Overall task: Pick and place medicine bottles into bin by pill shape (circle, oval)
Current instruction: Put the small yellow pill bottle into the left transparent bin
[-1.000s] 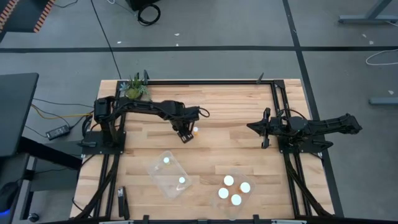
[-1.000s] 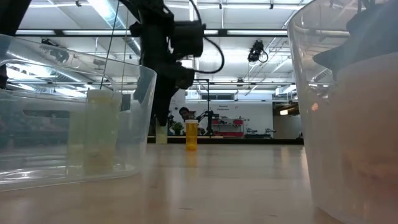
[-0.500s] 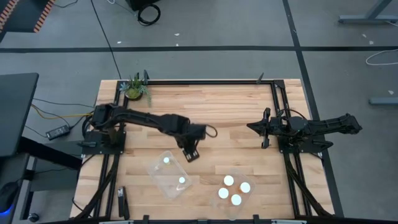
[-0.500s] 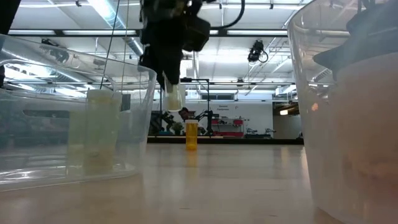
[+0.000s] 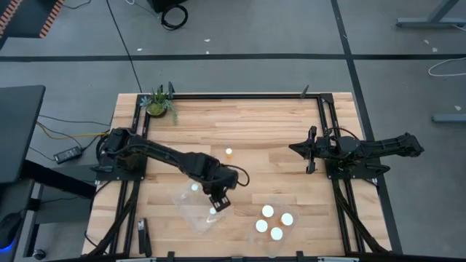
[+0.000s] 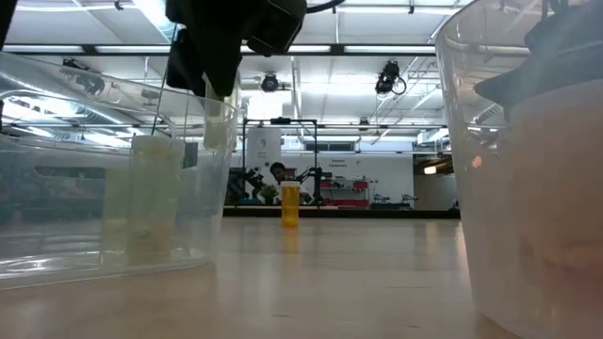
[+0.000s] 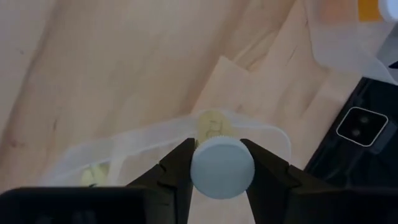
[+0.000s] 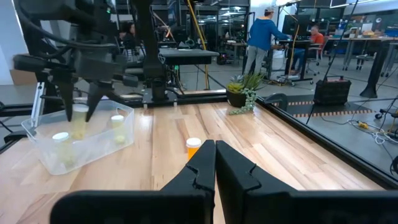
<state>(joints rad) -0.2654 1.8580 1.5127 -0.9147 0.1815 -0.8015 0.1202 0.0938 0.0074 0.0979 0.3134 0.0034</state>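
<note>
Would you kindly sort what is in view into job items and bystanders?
Job: left gripper holding a white-capped bottle; lone amber bottle; two clear plastic tubs.

Bystanders: green potted plant; parked right gripper.

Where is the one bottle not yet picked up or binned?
In the high view the loose bottle stands alone on the bare table near its middle, between the two arms, beyond the left tub where the left gripper holds another.
</note>
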